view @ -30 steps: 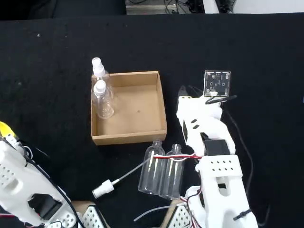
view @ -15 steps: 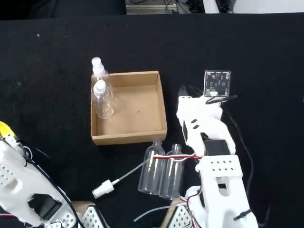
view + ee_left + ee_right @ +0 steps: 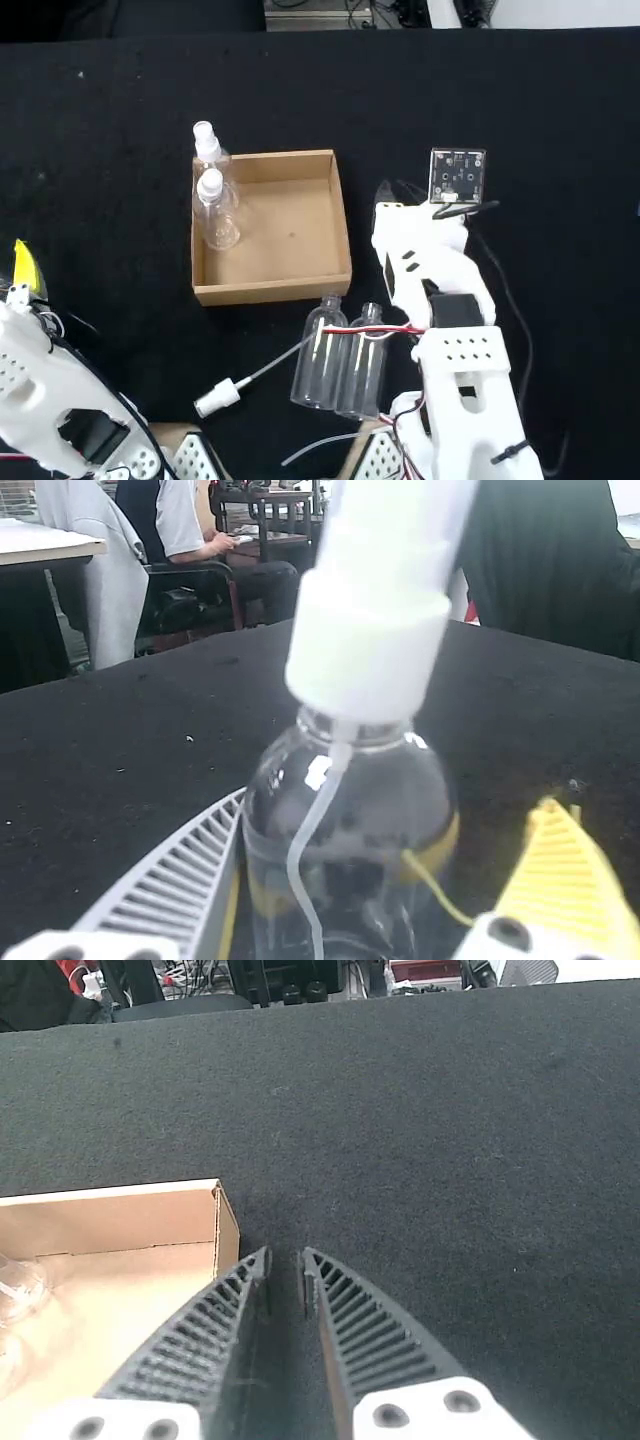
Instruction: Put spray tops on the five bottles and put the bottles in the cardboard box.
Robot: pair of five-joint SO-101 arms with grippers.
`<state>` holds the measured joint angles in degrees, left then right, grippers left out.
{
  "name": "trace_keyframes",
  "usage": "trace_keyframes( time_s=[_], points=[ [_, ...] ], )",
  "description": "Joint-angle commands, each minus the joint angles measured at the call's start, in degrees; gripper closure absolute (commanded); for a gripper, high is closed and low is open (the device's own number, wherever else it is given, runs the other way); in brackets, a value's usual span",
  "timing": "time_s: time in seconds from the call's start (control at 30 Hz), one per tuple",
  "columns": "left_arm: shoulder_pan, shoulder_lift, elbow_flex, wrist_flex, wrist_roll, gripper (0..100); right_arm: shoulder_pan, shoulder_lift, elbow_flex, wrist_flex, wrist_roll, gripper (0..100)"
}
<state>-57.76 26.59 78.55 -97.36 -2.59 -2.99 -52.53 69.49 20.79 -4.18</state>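
Has a spray-topped bottle [image 3: 345,810] between the fingers of the open left hand [image 3: 355,900], well apart from the cardboard box [image 3: 270,291] (right hand [image 3: 285,1260] closed, empty, beside it); boxing step, likely needing a carry across and lowering in.

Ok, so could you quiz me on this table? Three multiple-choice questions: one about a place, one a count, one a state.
1. Where is the loose spray top?
A) inside the cardboard box
B) on the table, outside the box
C) screwed onto a bottle

2. How many bottles are in the box?
A) one
B) two
C) five

3. The bottle between the left gripper's fingers is:
A) topped
B) topless
C) lying in the box

Answers:
1 B, it lies beside the topless bottles.
2 B, two topped bottles are at its left wall.
3 A, a white top sits on its neck.
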Motion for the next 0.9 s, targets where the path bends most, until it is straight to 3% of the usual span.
trace_keyframes(
  time_s=[0.0,0.17,0.37,0.6,0.87],
  points=[
    [-0.6,-0.6,0.8,-1.8,0.6,62,0.9,-0.8,-0.4,-1.6,0.4,96.7],
    [-0.8,-4.0,2.0,-1.9,0.6,64,0.9,-0.8,-0.4,-1.6,0.4,96.7],
    [0.2,-18.7,9.5,-1.0,0.6,64,0.9,-0.8,-0.4,-1.6,0.4,96.7],
    [0.0,-24.8,6.5,15.7,0.6,64,0.9,-0.8,-0.4,-1.6,0.4,96.7],
    [0.2,-25.5,6.5,16.0,0.2,64,0.9,-0.8,-0.4,-1.6,0.4,96.7]
  ],
)
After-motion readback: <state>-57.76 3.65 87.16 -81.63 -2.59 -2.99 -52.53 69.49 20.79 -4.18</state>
